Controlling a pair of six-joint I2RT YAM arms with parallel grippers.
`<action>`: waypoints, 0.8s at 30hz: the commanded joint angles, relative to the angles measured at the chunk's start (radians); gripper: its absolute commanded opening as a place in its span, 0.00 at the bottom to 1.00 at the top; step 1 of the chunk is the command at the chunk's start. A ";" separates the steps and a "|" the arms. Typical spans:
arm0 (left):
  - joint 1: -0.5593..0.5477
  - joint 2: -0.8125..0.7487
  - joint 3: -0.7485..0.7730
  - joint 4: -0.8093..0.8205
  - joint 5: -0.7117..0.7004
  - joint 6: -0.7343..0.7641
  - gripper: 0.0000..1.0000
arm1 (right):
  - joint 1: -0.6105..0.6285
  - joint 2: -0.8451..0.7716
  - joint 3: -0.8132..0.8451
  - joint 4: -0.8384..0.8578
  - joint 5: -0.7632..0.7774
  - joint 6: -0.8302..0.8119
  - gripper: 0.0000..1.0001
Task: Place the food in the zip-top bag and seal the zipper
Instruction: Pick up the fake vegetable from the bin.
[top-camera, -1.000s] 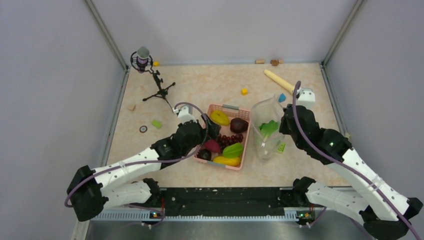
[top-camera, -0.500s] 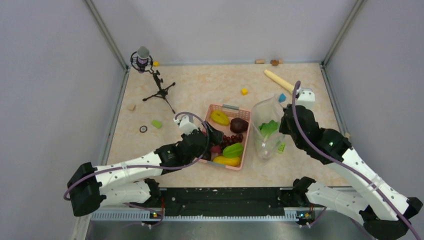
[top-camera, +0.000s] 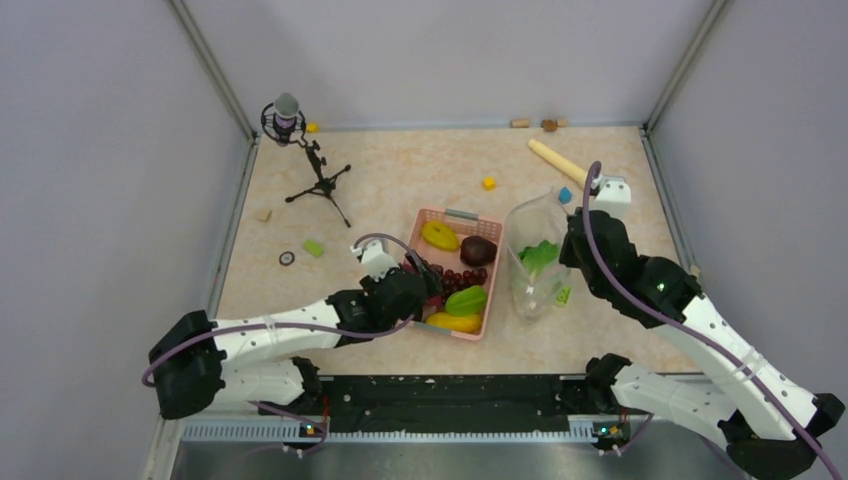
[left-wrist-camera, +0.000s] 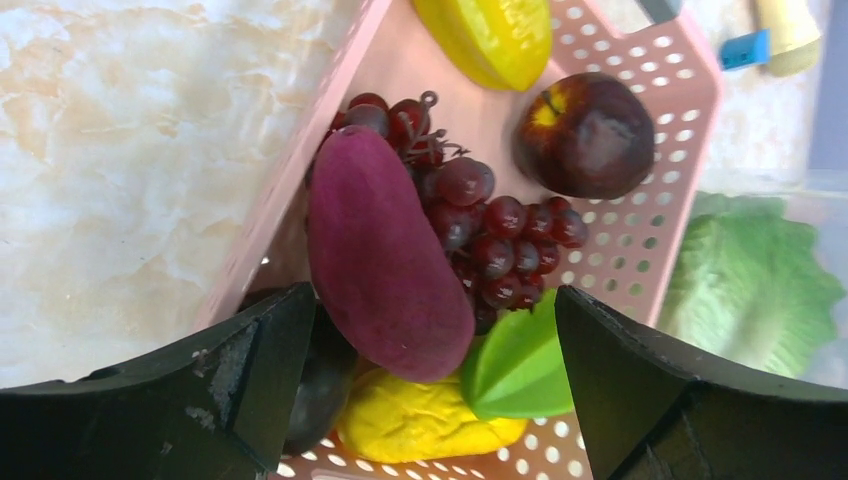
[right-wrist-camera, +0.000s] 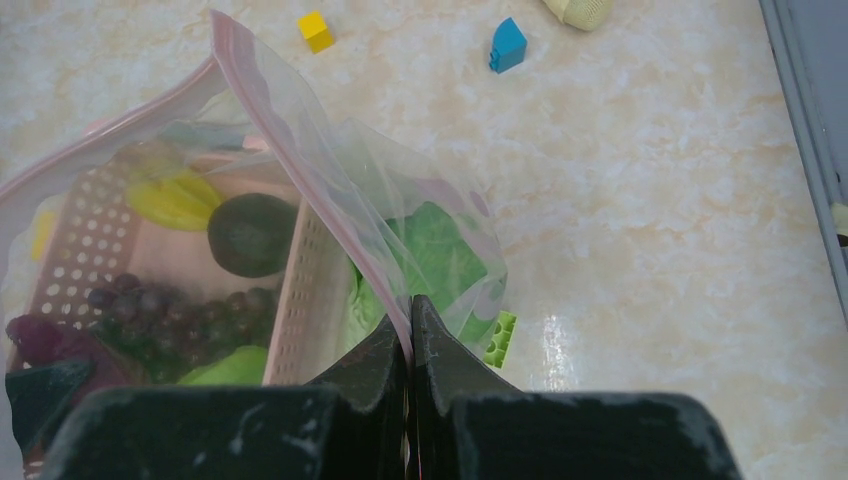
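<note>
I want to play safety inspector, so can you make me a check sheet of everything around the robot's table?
Surface: beige marbled table.
Job's things: clear bag held upright with lettuce inside; sweet potato, grapes, yellow fruit and green fruit in the pink basket.
Clutter: microphone stand, rolling pin, yellow block, green block.
Pincers: left pincer open astride the sweet potato; right pincer shut on the bag's zipper edge.
Cables: purple cable loops along each arm.
Surroundings: grey walls, metal posts.
</note>
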 joint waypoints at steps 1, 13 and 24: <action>-0.004 0.093 0.055 0.005 -0.069 -0.028 0.94 | -0.001 -0.002 0.014 0.009 0.039 -0.003 0.00; -0.003 0.250 0.158 -0.006 -0.124 -0.005 0.73 | -0.001 -0.021 0.009 0.009 0.056 0.002 0.00; 0.010 0.310 0.164 0.023 -0.160 0.030 0.26 | 0.000 -0.051 -0.002 0.009 0.046 0.010 0.00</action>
